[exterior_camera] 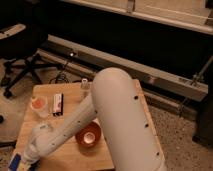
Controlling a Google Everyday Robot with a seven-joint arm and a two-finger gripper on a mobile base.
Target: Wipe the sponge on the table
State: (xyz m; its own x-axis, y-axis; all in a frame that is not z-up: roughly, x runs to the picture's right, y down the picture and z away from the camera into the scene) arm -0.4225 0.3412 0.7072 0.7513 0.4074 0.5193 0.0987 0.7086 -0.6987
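The sponge [15, 162], blue with a sliver of yellow at its lower edge, lies at the front left corner of the table [65, 152], a light top of joined planks. My gripper [24, 160] is at the end of the white arm that reaches down and left across the table. It is pressed on the sponge and shut on it. The arm's wrist covers part of the sponge and the table's front left edge.
A red bowl [88, 135] sits mid-table right beside the arm. At the back left are a black-and-white box [58, 104] and a pale cup with orange contents [39, 105]. A small bottle [85, 86] stands at the back edge. An office chair [20, 55] is on the floor beyond.
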